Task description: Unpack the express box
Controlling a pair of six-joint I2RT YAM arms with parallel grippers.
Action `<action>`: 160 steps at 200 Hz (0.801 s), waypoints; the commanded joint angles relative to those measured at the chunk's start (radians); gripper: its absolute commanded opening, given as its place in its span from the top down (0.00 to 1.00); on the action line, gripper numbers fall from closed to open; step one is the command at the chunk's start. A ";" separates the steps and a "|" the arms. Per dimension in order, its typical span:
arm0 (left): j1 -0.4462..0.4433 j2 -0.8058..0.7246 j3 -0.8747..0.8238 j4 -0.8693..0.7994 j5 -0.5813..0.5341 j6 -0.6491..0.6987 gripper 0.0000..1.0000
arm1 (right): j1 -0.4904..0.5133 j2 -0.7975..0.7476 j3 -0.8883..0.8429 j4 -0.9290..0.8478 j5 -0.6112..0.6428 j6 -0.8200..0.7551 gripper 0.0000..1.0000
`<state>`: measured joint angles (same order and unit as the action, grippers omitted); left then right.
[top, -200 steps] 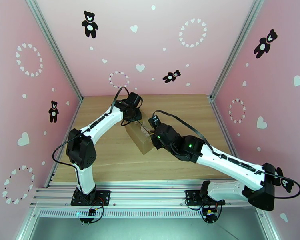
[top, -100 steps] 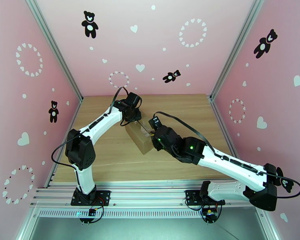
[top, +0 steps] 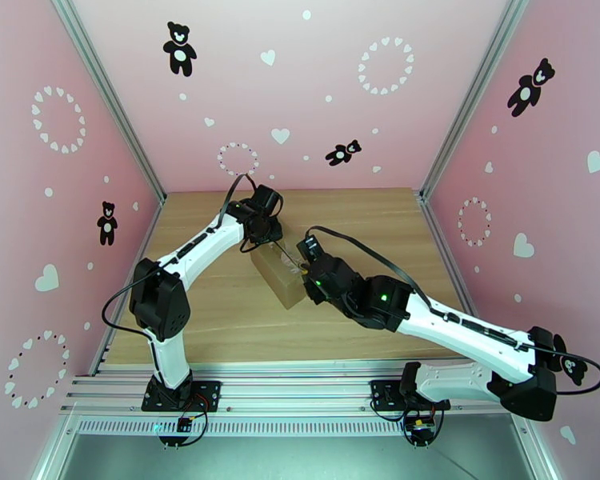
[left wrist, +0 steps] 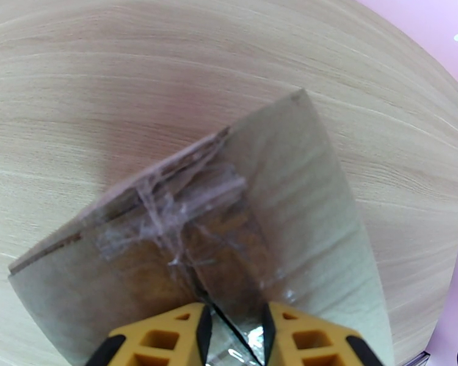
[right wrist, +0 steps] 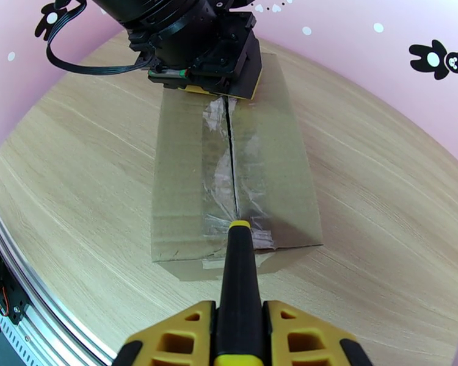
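Note:
The express box [top: 278,275] is a brown carton lying at an angle in the middle of the table, with clear tape over its top seam [right wrist: 232,154]. My left gripper [left wrist: 234,315] rests on the far end of the box top [left wrist: 290,196], its yellow fingers [left wrist: 162,337] almost together with nothing between them. My right gripper [right wrist: 240,315] is shut on a black-and-yellow utility knife [right wrist: 238,269]. The knife's tip touches the seam at the near end of the box [right wrist: 186,178]. Seen from above, the right gripper [top: 308,270] is at the box's right side and the left gripper [top: 264,234] at its far end.
The wooden table [top: 220,314] is bare around the box. Pink walls [top: 300,90] close in the back and both sides. A metal rail [top: 300,386] runs along the near edge, where the arm bases are bolted.
The right arm has shifted very slightly toward the near side. The box and the left arm look unchanged.

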<state>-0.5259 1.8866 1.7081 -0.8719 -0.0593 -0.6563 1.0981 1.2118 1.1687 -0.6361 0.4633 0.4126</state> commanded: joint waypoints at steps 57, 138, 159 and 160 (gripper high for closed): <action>0.065 0.050 -0.065 -0.077 -0.113 -0.005 0.67 | 0.032 -0.014 0.014 -0.261 0.015 0.008 1.00; 0.067 0.035 -0.075 -0.075 -0.117 -0.006 0.67 | 0.038 -0.024 0.019 -0.268 0.017 0.013 1.00; 0.067 0.028 -0.081 -0.064 -0.114 -0.003 0.67 | 0.039 -0.026 0.016 -0.275 0.019 0.018 1.00; 0.066 0.026 -0.082 -0.062 -0.113 -0.003 0.67 | 0.039 -0.026 0.016 -0.275 0.019 0.018 1.00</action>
<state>-0.5034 1.8767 1.6890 -0.8391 -0.0681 -0.6598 1.1313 1.2102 1.1744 -0.7872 0.4801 0.4129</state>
